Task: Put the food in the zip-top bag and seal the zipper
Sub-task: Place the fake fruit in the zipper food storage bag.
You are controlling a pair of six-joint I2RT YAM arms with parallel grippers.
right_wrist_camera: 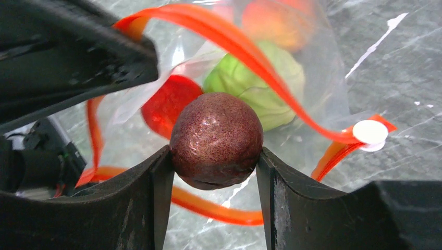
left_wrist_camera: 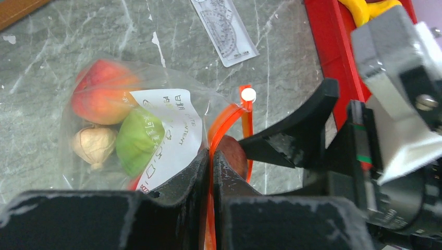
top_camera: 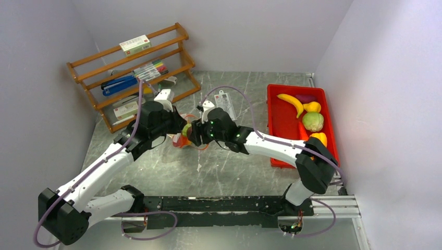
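Observation:
The zip-top bag (left_wrist_camera: pixel 104 130) is held up by its rim with its mouth held open. Inside it are a peach ball (left_wrist_camera: pixel 101 96), a green ball (left_wrist_camera: pixel 136 140), a small beige piece (left_wrist_camera: pixel 94 146) and a white printed label. My left gripper (left_wrist_camera: pixel 212 153) is shut on the red-orange zipper (left_wrist_camera: pixel 224 122) at the near rim. My right gripper (right_wrist_camera: pixel 213 156) is shut on the dark purple ball (right_wrist_camera: pixel 216 138), which sits right at the bag's mouth, inside the zipper (right_wrist_camera: pixel 250 52) loop. Beyond it show the green ball (right_wrist_camera: pixel 255 78) and a red piece (right_wrist_camera: pixel 169 104).
A red tray (top_camera: pixel 281 130) at the right holds a banana (top_camera: pixel 291 101), a green ball (top_camera: pixel 312 121) and a yellow pepper (top_camera: pixel 319 138). A wooden rack (top_camera: pixel 130 67) with pens stands at the back left. A clear ruler packet (top_camera: pixel 225 104) lies behind the bag.

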